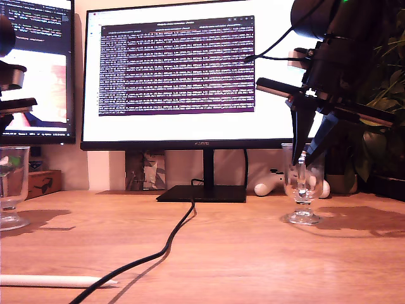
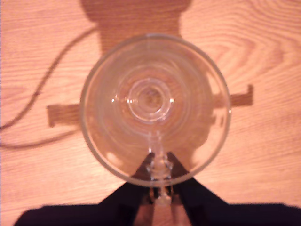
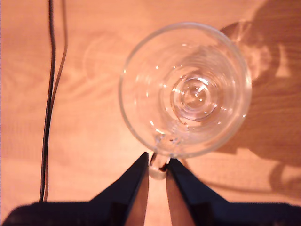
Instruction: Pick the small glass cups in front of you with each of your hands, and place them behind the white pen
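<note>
Exterior view. One glass cup (image 1: 304,183) stands on the wooden desk (image 1: 253,253) toward the exterior view's right, foot flat on the wood. An arm's gripper (image 1: 307,155) comes down on it from above, dark fingers straddling the rim side. The wrist views do not settle which arm this is. The other glass cup (image 1: 12,183) stands at the exterior view's left edge, also foot down; only part of an arm shows above it. The white pen (image 1: 57,280) lies at the exterior view's lower left, with the black cable (image 1: 177,234) crossing its tip.

First wrist view. My first gripper (image 2: 157,176) looks straight down into the first cup (image 2: 155,106). The fingers are drawn narrow, with the cup's handle between the tips — apparently pinched.

Second wrist view. My second gripper (image 3: 157,167) has the second cup (image 3: 186,89) just ahead of it. The fingers are narrow, the handle tab sits in the slit between them, and contact looks made.

Judgement: this is the grasp step on both cups, and no lift shows yet. The next move calls for a straight, level lift by the handles — a thin hold, so the cups may swing. Then carry them to the desk behind the pen, clearing the cable.
</note>
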